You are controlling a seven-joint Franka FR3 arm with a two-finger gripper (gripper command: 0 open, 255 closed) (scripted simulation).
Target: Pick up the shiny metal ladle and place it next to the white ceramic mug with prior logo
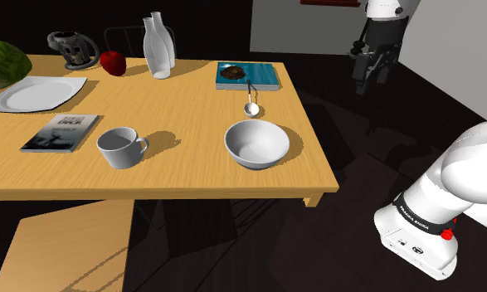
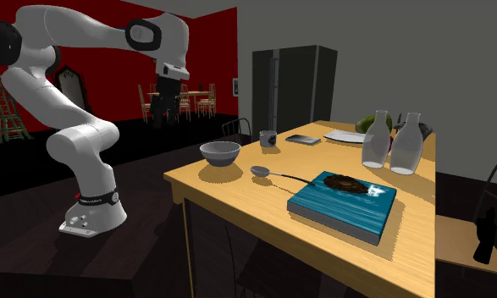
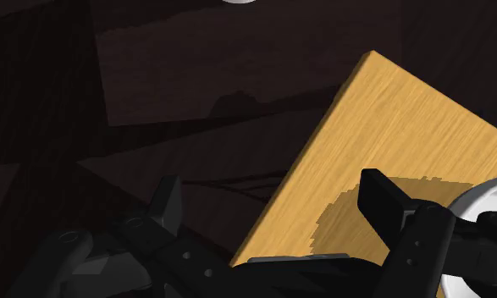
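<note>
Shoulder view: high, close beside arm [image 1: 469,170], looking down and left across wooden table [image 1: 192,178]. Second exterior view: low at table's far side by blue book [image 2: 344,203], facing back toward arm. Wrist view: close above table corner, dark floor [image 3: 85,127] beyond. Exterior views share bowl [image 1: 256,143], ladle [image 1: 250,104].

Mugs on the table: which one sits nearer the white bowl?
The white mug with the dark logo, close to the bowl; the grey patterned mug stands far off beside the red apple.
</note>
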